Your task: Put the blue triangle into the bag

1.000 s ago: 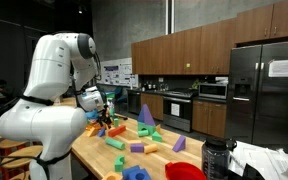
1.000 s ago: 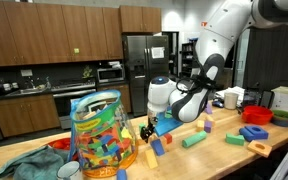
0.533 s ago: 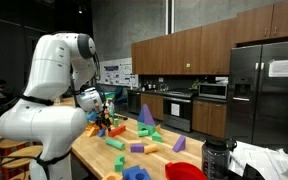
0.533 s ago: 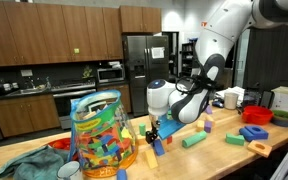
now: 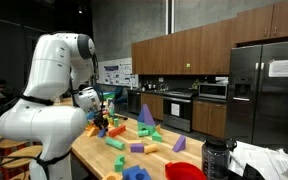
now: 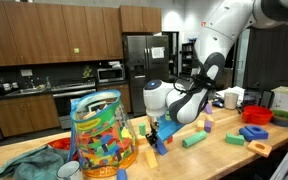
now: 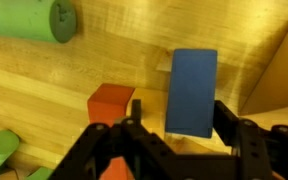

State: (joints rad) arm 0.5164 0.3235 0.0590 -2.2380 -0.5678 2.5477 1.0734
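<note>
Your wooden kitchen counter (image 7: 114,55) carries the blue triangle (image 7: 192,90) mid-frame in the wrist view. Its long axis runs top to bottom, and its lower end sits between the gripper's (image 7: 179,120) spread, unclamped jaws. The bag (image 6: 102,135) stands centre-left.

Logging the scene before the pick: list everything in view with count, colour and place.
blue block: one, blue, on the table between the gripper's fingers
red block: one, red, beside the blue block
green cylinders: several, green, lying further off
bag: one, clear, full of coloured blocks, on the table
green cloth: one, green, beside the bag
table: one, wooden
fridge: one, steel, behind the table
gripper: one, black, open, astride the blue block
</note>
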